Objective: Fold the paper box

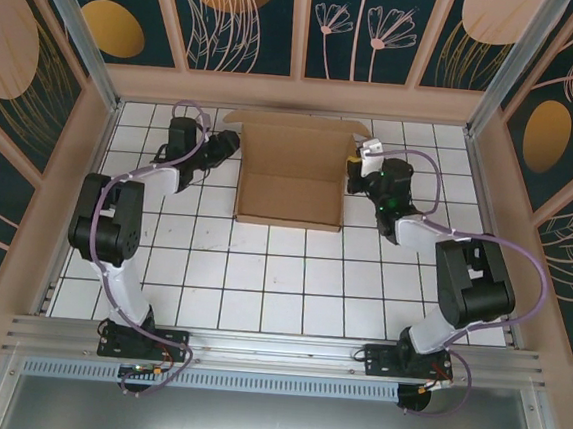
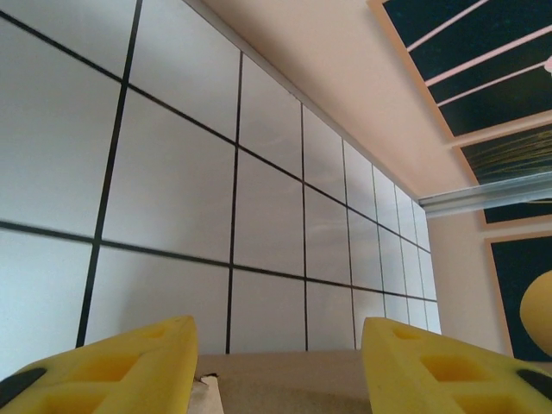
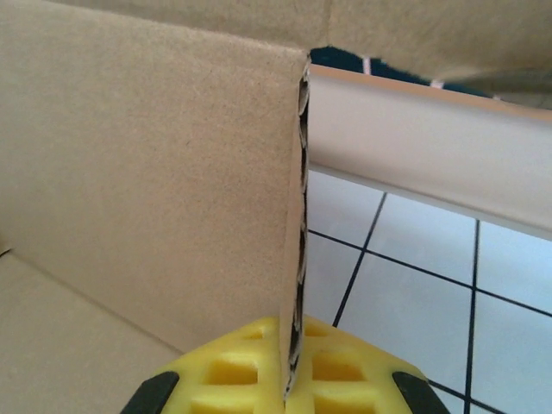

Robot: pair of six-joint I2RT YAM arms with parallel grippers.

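Paper box (image 1: 291, 180) sits at the far middle of the tabletop (image 1: 260, 283), partly formed: floor flat, near and side walls raised, far flap leaning outward toward the far edge. Right gripper (image 1: 355, 170) is at the box's right wall; the right wrist view shows its fingers (image 3: 228, 375) clamped on that wall's upright edge. Left gripper (image 1: 230, 144) is at the far left corner, about half open, holding nothing, with a cardboard edge low between its fingers (image 2: 129, 362). Judged step: setting the side walls. Next move likely calls for the left gripper to secure its wall.
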